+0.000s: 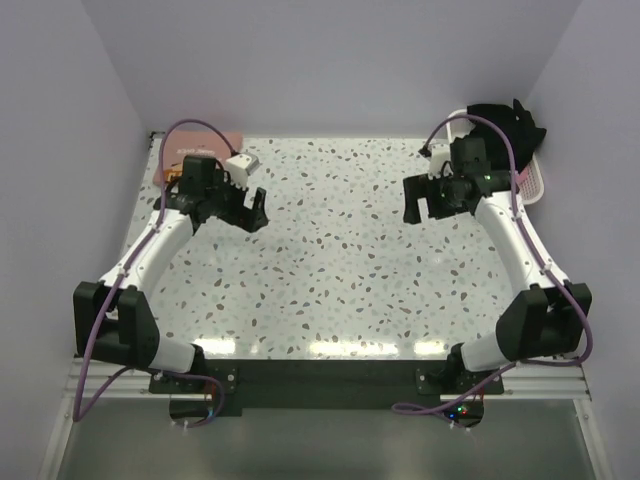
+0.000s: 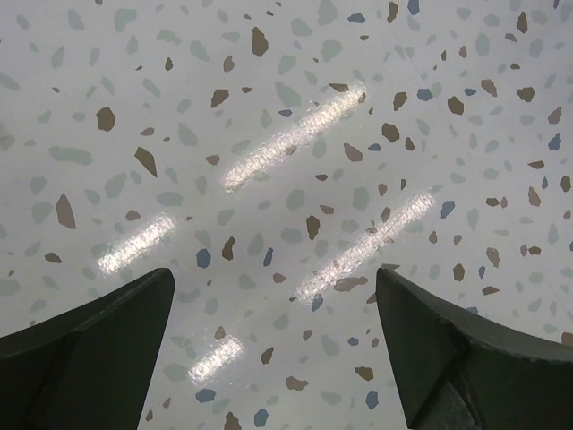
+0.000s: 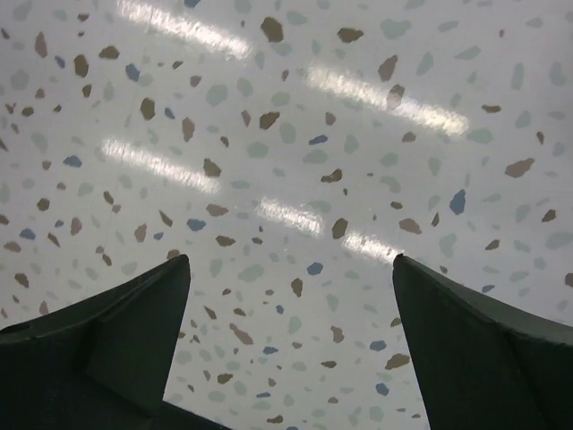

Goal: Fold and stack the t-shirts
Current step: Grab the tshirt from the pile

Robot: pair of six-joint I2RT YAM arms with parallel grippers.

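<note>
A black t-shirt (image 1: 503, 118) lies bunched on top of the basket at the back right corner. A salmon-pink t-shirt (image 1: 212, 141) lies at the back left corner, partly hidden behind my left arm. I cannot make out a bright pink shirt. My left gripper (image 1: 251, 211) is open and empty over the bare tabletop, just in front of the salmon-pink shirt. My right gripper (image 1: 420, 204) is open and empty, left of the basket. Both wrist views show only speckled tabletop between the left gripper's (image 2: 273, 273) and the right gripper's (image 3: 289, 260) spread fingers.
The white-and-pink lattice basket (image 1: 537, 178) stands at the back right against the wall. The small white mount on my left gripper shows beside the salmon-pink shirt. Walls close the speckled table (image 1: 330, 270) on the left, back and right.
</note>
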